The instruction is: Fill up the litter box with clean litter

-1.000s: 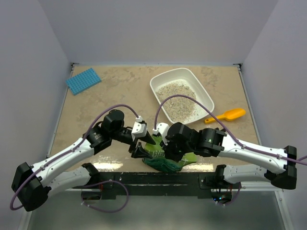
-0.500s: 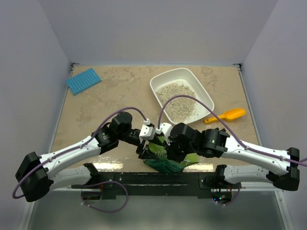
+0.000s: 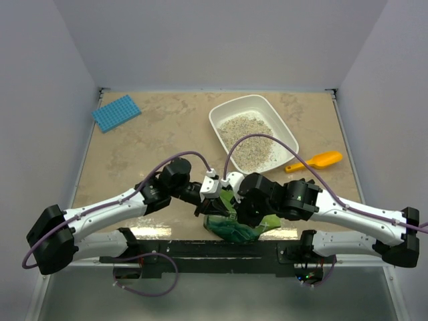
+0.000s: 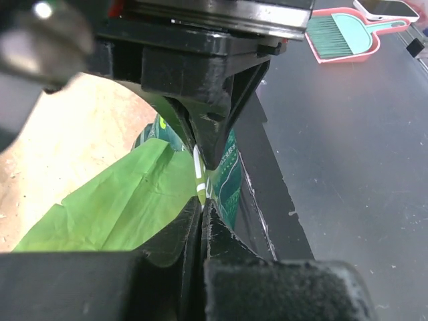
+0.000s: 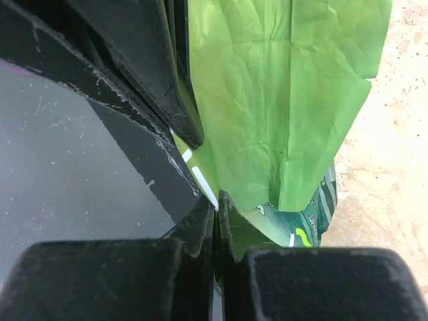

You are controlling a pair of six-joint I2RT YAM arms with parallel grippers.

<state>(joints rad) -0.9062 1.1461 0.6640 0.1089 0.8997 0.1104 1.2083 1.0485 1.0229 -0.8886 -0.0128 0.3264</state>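
The white litter box (image 3: pixel 283 123) stands at the back right of the table with clean litter (image 3: pixel 247 142) spread over its floor. A green pouch bag (image 3: pixel 235 228) stands at the table's near edge between both arms. My left gripper (image 3: pixel 212 202) is shut on the bag's top edge from the left. In the left wrist view the left gripper (image 4: pixel 202 200) pinches the thin green film (image 4: pixel 120 214). My right gripper (image 3: pixel 232 200) is shut on the same top edge. The right wrist view shows the right gripper (image 5: pixel 216 200) pressed together on the bag (image 5: pixel 281 100).
An orange-yellow scoop (image 3: pixel 314 161) lies right of the litter box. A blue gridded mat (image 3: pixel 116 112) lies at the back left corner. The black front rail (image 3: pixel 214 247) runs just below the bag. Walls close in the table's left, right and back.
My left arm has moved right to the bag, and its gripper has gone from open to shut on the bag's top edge. The right gripper has kept its hold.
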